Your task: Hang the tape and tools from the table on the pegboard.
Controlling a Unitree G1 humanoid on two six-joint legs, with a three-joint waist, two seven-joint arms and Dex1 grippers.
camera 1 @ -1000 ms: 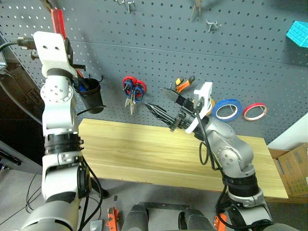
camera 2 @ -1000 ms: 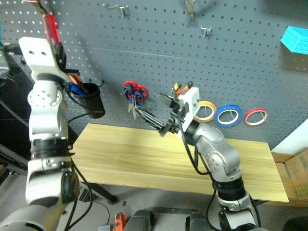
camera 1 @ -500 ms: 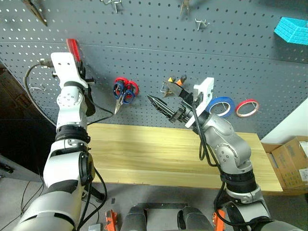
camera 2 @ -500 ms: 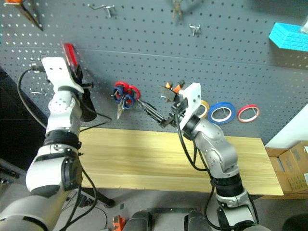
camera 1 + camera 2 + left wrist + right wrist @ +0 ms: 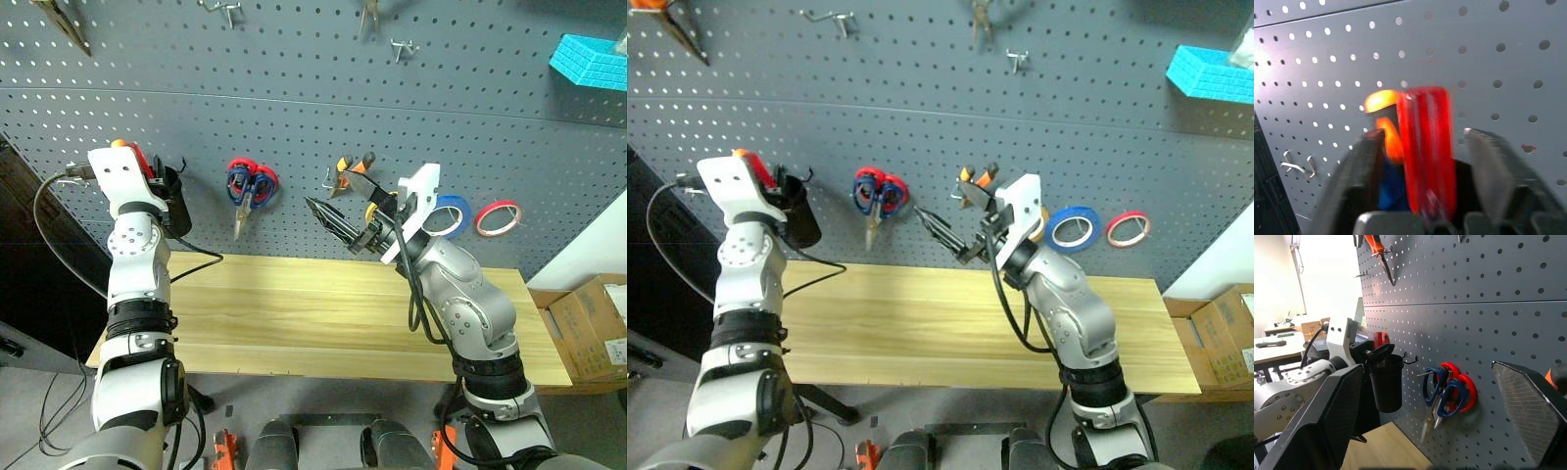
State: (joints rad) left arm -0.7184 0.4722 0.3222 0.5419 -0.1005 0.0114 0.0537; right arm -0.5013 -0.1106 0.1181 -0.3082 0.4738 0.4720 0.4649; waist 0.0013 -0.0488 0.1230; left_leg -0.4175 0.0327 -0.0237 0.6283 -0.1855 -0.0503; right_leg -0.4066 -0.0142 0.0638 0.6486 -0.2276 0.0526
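Note:
The blue tape (image 5: pixel 449 217) hangs on the dark pegboard (image 5: pixel 294 98), to the right of my right gripper (image 5: pixel 331 192). That gripper is open and holds nothing, raised above the wooden table (image 5: pixel 294 313). Behind it hang the orange-and-black pliers (image 5: pixel 351 166). The dark blue scissors (image 5: pixel 1436 387) hang together with a red-handled pair (image 5: pixel 1463 390). My left gripper (image 5: pixel 1422 142) is at a black cup (image 5: pixel 801 223) on the board. Its fingers stand apart on either side of a red tool handle (image 5: pixel 1425 147) that sits in the cup.
A thin red tape roll (image 5: pixel 493 217) hangs right of the blue one. Orange pliers (image 5: pixel 64 24), bare hooks (image 5: pixel 400 47) and a light blue basket (image 5: pixel 588 61) are higher on the board. A cardboard box (image 5: pixel 588 333) stands beyond the table's right end.
My left gripper came down with the red-handled tool to the black cup and its fingers have opened. The right arm has moved a little to the right. The camera has shifted.

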